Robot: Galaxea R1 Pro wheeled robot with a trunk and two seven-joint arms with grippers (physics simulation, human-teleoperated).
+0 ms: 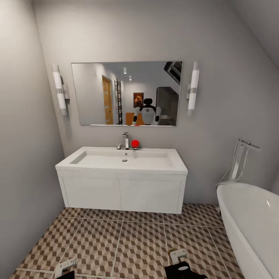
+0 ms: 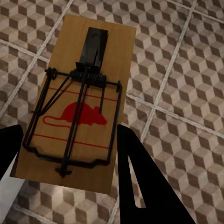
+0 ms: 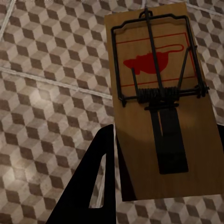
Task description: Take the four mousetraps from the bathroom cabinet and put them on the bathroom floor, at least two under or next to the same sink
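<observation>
In the left wrist view a tan mousetrap (image 2: 74,107) with a dark wire spring and a red mouse mark sits between my left gripper's (image 2: 70,161) dark fingers (image 2: 135,182), above the cube-patterned bathroom floor (image 2: 186,70). A second mousetrap (image 3: 161,93) is held the same way in my right gripper (image 3: 163,182), with one finger (image 3: 100,177) showing beside the board. In the head view the white bathroom sink (image 1: 124,159) on its wall-hung vanity (image 1: 122,193) stands straight ahead. My left gripper (image 1: 66,267) and right gripper (image 1: 180,261) hang low over the floor tiles (image 1: 128,244).
A curved white bathtub (image 1: 252,228) with a chrome filler (image 1: 238,161) takes the right side. Grey walls close in at left and behind the sink. A mirror (image 1: 126,93) with two lamps hangs above. A small red object (image 1: 135,143) sits by the chrome tap (image 1: 126,140).
</observation>
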